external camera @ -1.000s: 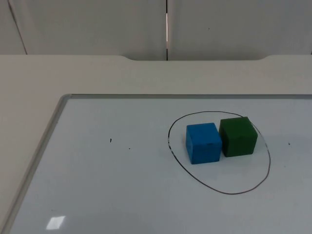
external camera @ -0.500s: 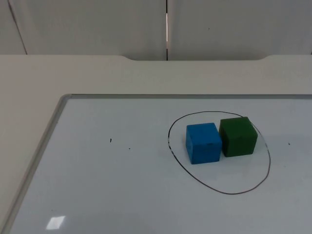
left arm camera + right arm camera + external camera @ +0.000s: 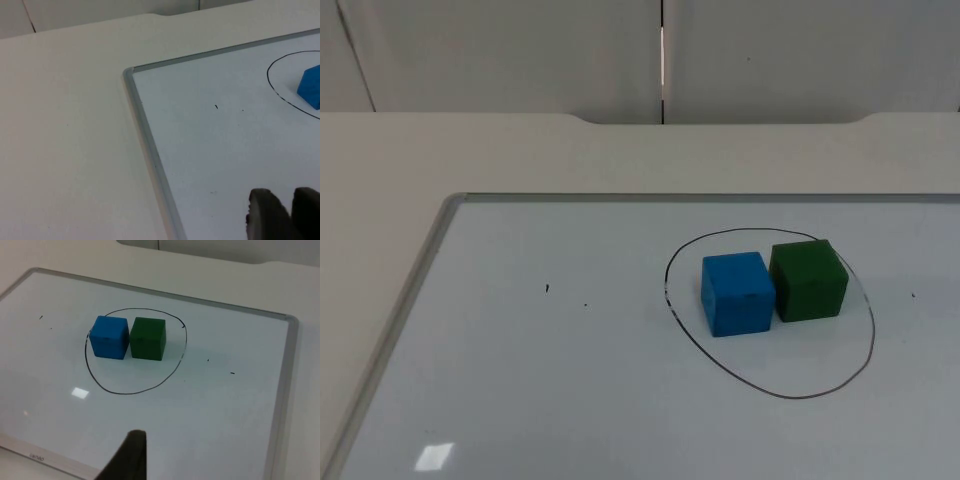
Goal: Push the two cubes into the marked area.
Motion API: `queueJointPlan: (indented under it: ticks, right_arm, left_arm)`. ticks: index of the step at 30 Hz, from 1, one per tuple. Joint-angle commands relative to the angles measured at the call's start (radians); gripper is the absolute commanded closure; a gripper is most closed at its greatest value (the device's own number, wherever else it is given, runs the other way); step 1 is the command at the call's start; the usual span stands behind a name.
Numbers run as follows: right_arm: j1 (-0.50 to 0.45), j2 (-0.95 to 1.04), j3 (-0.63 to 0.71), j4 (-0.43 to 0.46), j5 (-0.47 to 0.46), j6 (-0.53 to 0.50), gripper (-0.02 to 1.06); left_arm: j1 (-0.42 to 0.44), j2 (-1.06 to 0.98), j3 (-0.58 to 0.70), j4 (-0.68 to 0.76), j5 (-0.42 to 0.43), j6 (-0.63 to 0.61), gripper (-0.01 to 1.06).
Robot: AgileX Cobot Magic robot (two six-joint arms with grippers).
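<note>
The blue cube point(image 3: 737, 293) and green cube point(image 3: 807, 280) are seen touching inside the drawn circle point(image 3: 770, 388) on the whiteboard point(image 3: 520, 380), well ahead of both claws. The left claw is nearly closed, and the right claw is open.

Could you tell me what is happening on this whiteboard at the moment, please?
Nothing is being handled right now. The blue foam cube and the green foam cube sit side by side, touching, inside the hand-drawn black oval on the whiteboard. The left gripper hangs over the board's left part, away from the cubes, and the right gripper waits above the board's near edge.
</note>
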Motion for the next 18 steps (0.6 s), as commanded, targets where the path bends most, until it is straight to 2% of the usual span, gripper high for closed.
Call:
queueJointPlan:
  ticks: [1,3,4,5,9,13,18]
  right_arm:
    - [-0.003,-0.003,0.003,-0.003,-0.005,-0.002,-0.01]
    - [-0.003,-0.003,0.003,-0.003,-0.005,-0.002,-0.01]
    - [-0.003,-0.003,0.003,-0.003,-0.005,-0.002,-0.01]
    - [-0.003,-0.003,0.003,-0.003,-0.005,-0.002,-0.01]
    - [-0.003,-0.003,0.003,-0.003,-0.005,-0.002,-0.01]
    - [-0.003,-0.003,0.003,-0.003,-0.005,-0.002,-0.01]
    - [-0.003,-0.003,0.003,-0.003,-0.005,-0.002,-0.01]
  left_arm:
    - [0.004,-0.004,0.004,-0.002,0.0,-0.004,0.78]
    - [0.004,-0.004,0.004,0.005,0.0,-0.011,0.6]
    - [0.004,-0.004,0.004,0.005,0.0,-0.011,0.6]
    - [0.004,-0.004,0.004,0.01,0.0,-0.019,0.49]
    - [0.004,-0.004,0.004,0.014,0.0,-0.025,0.22]
    - [0.004,-0.004,0.004,0.014,0.0,-0.025,0.14]
    - [0.004,-0.004,0.004,0.014,0.0,-0.025,0.13]
